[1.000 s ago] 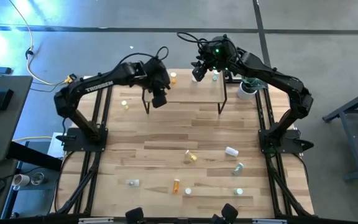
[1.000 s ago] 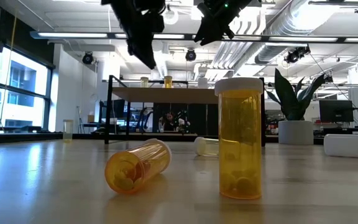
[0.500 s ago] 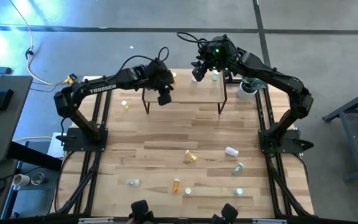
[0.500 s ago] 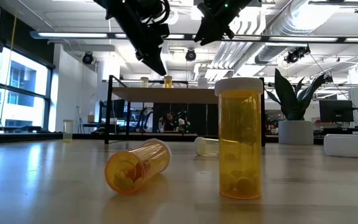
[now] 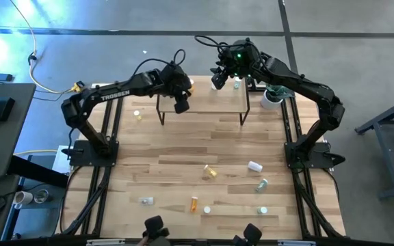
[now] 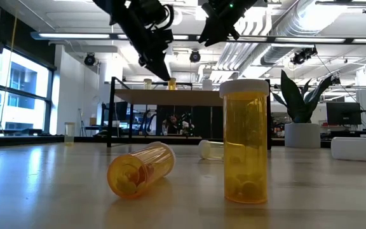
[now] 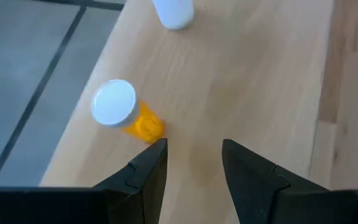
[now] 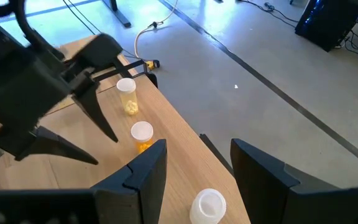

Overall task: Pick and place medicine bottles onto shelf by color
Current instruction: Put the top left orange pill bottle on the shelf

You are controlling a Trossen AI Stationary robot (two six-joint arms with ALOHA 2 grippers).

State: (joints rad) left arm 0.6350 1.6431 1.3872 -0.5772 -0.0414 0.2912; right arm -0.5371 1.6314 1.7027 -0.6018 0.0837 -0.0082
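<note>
Fingers on the left gripper (image 7: pixel 191 163) are apart and empty just beside an orange bottle (image 7: pixel 124 112) standing on the shelf (image 7: pixel 241 74), while the right gripper (image 8: pixel 194 163), also open, waits over the shelf's other end, probably since several bottles (image 5: pixel 211 172) lie scattered on the table (image 5: pixel 176 154) unsorted.

The shelf (image 5: pixel 204 100), a low light-wood board on thin black legs, stood at the table's far edge. On it stood 4 capped medicine bottles in a row: a yellow one (image 8: pixel 127 96), an orange one, a white one and a teal one. Other bottles lay scattered on the near tabletop, among them an upright yellow bottle (image 6: pixel 244 141) and a yellow one on its side (image 6: pixel 140 169).
</note>
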